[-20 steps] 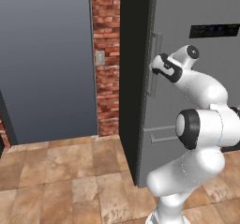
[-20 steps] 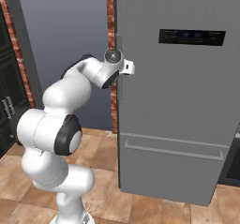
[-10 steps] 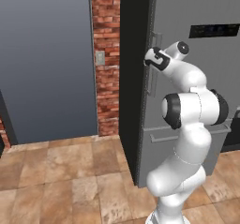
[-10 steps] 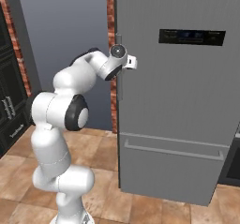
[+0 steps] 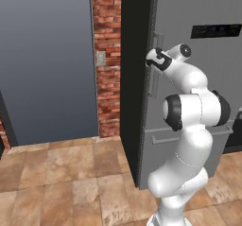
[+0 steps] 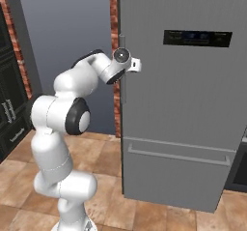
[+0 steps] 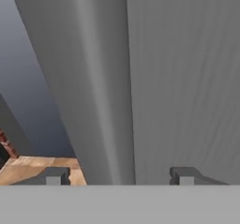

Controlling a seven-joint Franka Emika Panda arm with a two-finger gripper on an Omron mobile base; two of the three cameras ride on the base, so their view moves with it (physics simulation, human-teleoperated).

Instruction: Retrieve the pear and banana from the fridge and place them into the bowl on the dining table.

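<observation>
The gripper point(image 7: 119, 175) stands with its two small dark finger tips set wide apart, one to each side of the vertical bar handle point(image 7: 101, 87) of the fridge point(image 7: 187, 78). The bar runs up between the tips as a smooth, rounded grey rod; neither tip visibly presses on it. In the left base view the gripper point(image 5: 152, 59) sits right at the handle point(image 5: 155, 64), at the upper part of the bar, and in the right base view the white hand point(image 6: 130, 63) meets the same handle point(image 6: 122, 70) at the door's left edge.

The fridge point(image 6: 188, 104) is a tall, flat-fronted grey box with a matte, faintly brushed face; its door is shut. A black rectangular display panel point(image 6: 197, 38) sits high on the door, and a long horizontal bar point(image 6: 177, 155) crosses the lower drawer front.

Beside the fridge rises a narrow column of red brick point(image 5: 108, 55) with pale mortar lines and a small grey switch plate point(image 5: 100, 58). Left of that is a broad, plain blue-grey panel point(image 5: 47, 64). The floor point(image 5: 61, 173) is laid in large brown stone tiles with a mottled surface.
</observation>
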